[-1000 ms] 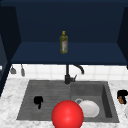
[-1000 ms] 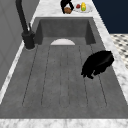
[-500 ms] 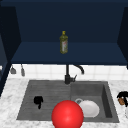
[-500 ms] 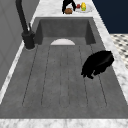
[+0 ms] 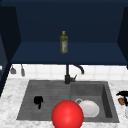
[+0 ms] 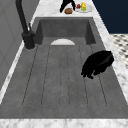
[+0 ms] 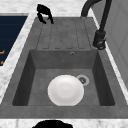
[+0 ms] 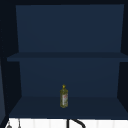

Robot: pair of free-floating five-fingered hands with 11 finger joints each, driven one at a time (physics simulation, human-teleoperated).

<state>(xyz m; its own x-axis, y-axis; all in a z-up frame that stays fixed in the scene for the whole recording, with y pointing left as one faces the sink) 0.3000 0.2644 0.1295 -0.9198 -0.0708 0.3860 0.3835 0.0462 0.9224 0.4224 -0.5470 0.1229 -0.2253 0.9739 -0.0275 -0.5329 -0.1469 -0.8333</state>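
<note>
My left hand [image 5: 38, 100] hovers over the ribbed draining board [image 5: 45, 90] left of the basin, fingers relaxed and drooping, holding nothing; it also shows in the left side view [image 6: 98, 64] and far off in the right side view [image 7: 44, 10]. My right hand [image 5: 122, 94] hangs over the counter right of the sink, just above a small brown item [image 5: 121, 101]. Seen from the left, this right hand [image 6: 67, 4] points its straight fingers down either side of the brown item [image 6: 68, 10]. A white plate [image 7: 65, 90] lies in the basin.
A red ball [image 5: 67, 115] sits at the sink's front edge. The black faucet [image 5: 67, 75] rises behind the sink. An olive bottle [image 5: 63, 42] stands on the dark blue shelf. A dish of fruit [image 6: 83, 7] rests on the counter beside the brown item.
</note>
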